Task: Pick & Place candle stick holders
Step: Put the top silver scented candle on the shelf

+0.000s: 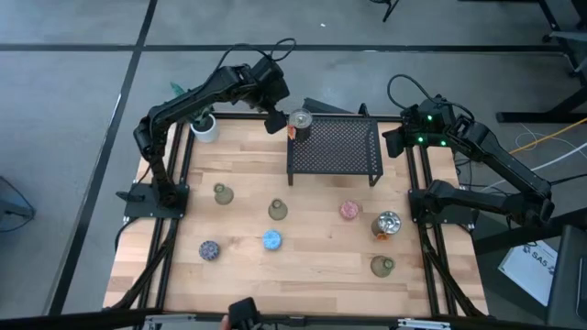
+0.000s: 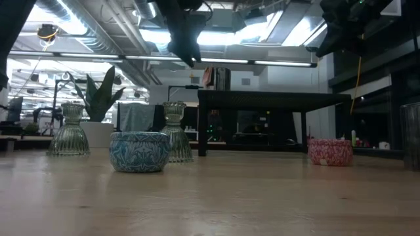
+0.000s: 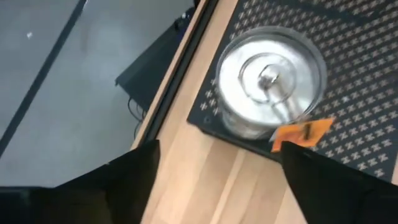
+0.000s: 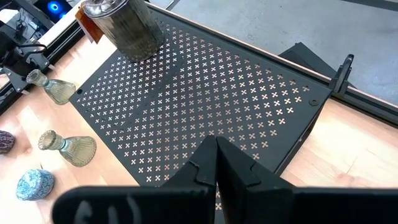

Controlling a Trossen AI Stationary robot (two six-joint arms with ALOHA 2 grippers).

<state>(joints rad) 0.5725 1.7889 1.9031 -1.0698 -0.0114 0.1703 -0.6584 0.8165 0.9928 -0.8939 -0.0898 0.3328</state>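
The silver holder (image 1: pixel 300 122) stands on the rack's (image 1: pixel 335 147) far-left corner, close to both edges, with its orange tag (image 3: pixel 300 132) hanging off the side toward the table. It is upright: the long axis runs vertical and the open mouth faces up, as the left wrist view shows looking straight down into it. The left gripper (image 1: pixel 274 120) hangs just beside the holder on its left, fingers (image 3: pixel 118 180) spread and gripping nothing, so the holder reads as already let go. Your step, I judge, is the retreat: lift straight up before swinging away, so that neither finger clips the rim or the tag and tips it off the corner. The right gripper (image 4: pixel 216 163) waits over the rack's right end, clenched and empty. Seven more holders sit on the table in front of the rack, among them the blue one (image 1: pixel 272 240) and the other silver one (image 1: pixel 387 223).
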